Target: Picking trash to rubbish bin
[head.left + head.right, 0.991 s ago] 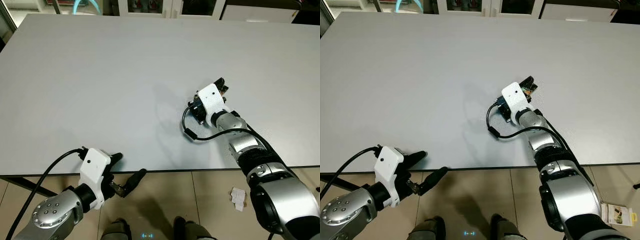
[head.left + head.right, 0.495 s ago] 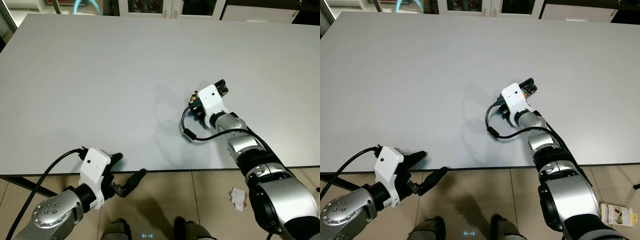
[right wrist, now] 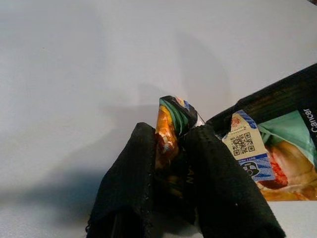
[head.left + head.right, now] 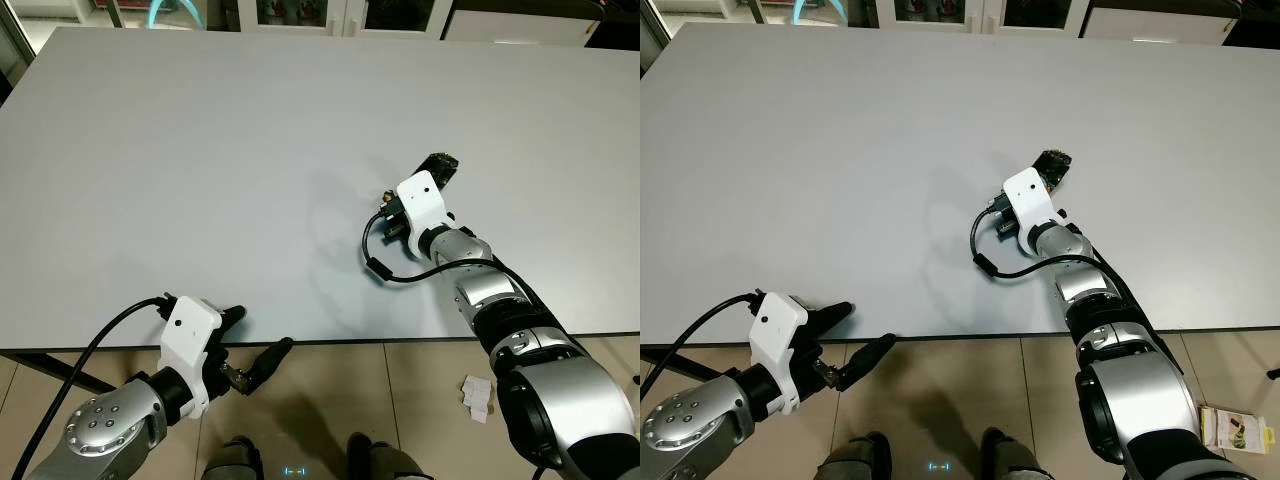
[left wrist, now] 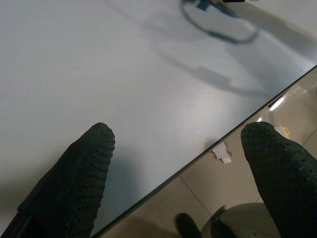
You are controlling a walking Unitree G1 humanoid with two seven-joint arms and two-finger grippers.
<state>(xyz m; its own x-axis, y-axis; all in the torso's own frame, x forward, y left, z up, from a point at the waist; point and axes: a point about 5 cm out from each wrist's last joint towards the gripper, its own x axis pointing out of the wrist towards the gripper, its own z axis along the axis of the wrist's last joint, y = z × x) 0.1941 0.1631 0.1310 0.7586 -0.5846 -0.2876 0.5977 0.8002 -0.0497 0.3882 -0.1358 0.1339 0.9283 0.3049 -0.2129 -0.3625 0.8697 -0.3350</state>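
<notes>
Your right end effector (image 3: 171, 163) has its two textured black fingers (image 3: 129, 183) pinched on a crinkled, glossy multicoloured foil wrapper (image 3: 173, 121). A flatter part of the wrapper with a QR label spreads just beside the fingertips, lying on the smooth matte grey surface (image 4: 200, 150), well in from its near edge. Your left end effector (image 4: 245, 350) sits at that near edge, fingers spread apart, gripping nothing. White paper scraps (image 4: 476, 395) lie on the tiled floor below.

Looks like a plain indoor room, perhaps an office or dining area: a big pale grey bench (image 4: 200, 150), beige tiled floor (image 4: 420, 400), and glass-fronted cabinets (image 4: 300, 12) behind.
</notes>
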